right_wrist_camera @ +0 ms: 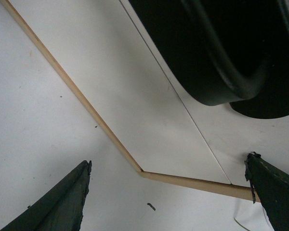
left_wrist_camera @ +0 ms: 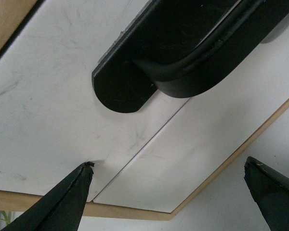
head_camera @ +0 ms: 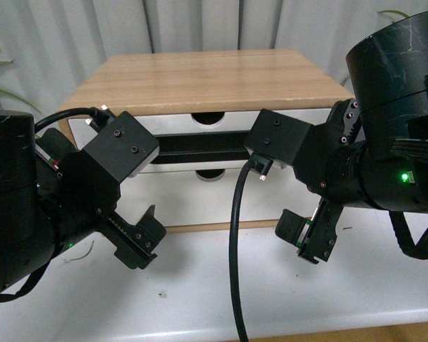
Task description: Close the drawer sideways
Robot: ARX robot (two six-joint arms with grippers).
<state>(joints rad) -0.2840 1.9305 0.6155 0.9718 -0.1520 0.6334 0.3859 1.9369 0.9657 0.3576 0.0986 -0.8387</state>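
The drawer is the upper one of a wood-topped cabinet. It has a white front, a half-round top notch and a long black bar handle. My left gripper is open in front of the cabinet's lower left, apart from the handle. My right gripper is open at the lower right. In the left wrist view the handle's end sits beyond my open left gripper, with one fingertip close to the white front. In the right wrist view the handle's other end sits beyond my open right gripper.
A plain white lower drawer front sits under the handle, with a wood strip at its base. The cabinet stands on a white table. A black cable hangs between my arms. A grey curtain hangs behind.
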